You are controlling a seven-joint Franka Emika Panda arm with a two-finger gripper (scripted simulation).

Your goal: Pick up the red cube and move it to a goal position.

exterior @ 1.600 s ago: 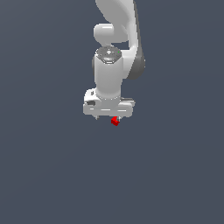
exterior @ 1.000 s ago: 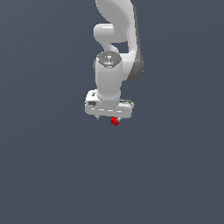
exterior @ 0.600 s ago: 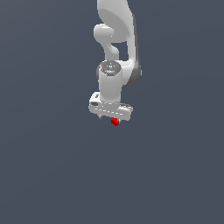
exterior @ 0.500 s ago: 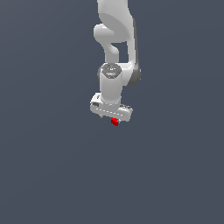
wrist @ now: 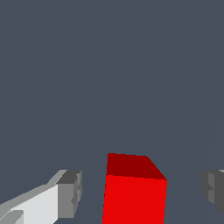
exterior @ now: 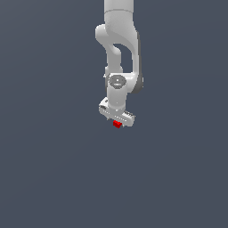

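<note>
The red cube (exterior: 117, 124) lies on the dark grey floor, just under the white hand in the exterior view. In the wrist view the red cube (wrist: 133, 197) sits between my two fingers, with a clear gap on each side. My gripper (exterior: 117, 120) is open around the cube and does not touch it. In the wrist view my gripper (wrist: 141, 192) shows one grey pad (wrist: 70, 192) on one side and the other pad (wrist: 213, 186) at the frame's edge. No goal marker shows.
The flat dark grey floor (exterior: 53, 169) fills both views. The white arm (exterior: 119, 40) rises straight above the hand.
The hand has turned about its vertical axis and come down a little over the cube. The cube has not moved.
</note>
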